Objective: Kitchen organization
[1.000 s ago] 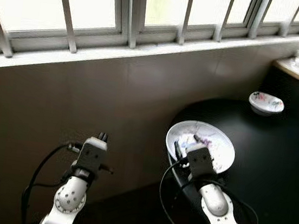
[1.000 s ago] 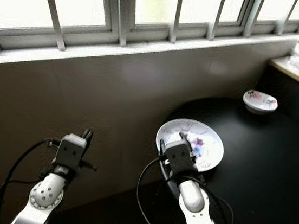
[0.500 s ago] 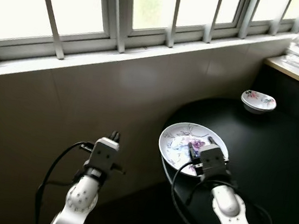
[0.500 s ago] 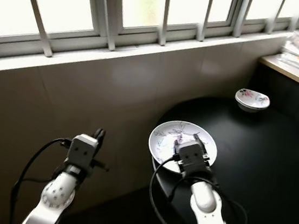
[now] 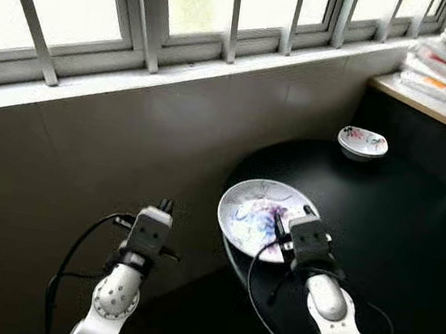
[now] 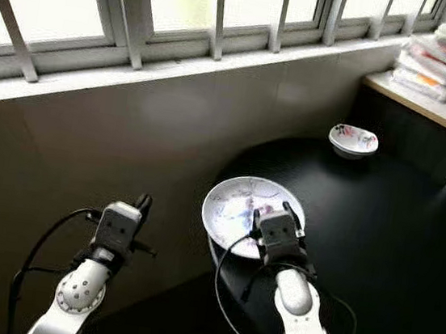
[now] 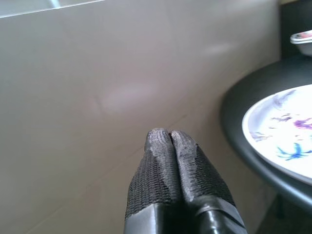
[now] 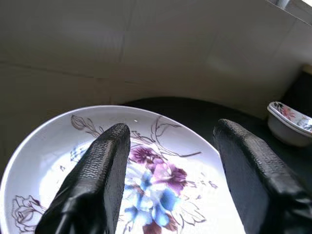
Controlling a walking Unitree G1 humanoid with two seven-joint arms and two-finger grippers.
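— What could go wrong here?

— From my eyes: the plate (image 5: 259, 217) sits at the near rim of the black table (image 5: 394, 229). A clumsy nudge from my right gripper (image 5: 291, 222) could tip it to the floor, I judge. A bowl (image 5: 362, 142) stands well apart, farther back.

— And your left arm?

— Left wrist: my left gripper (image 7: 169, 137) is pressed together, idle by the wall (image 7: 97, 73), the plate off to one side.

— The right wrist?

— My fingers (image 8: 105, 161) are spread, hovering just above the plate's flowered middle, holding nothing.
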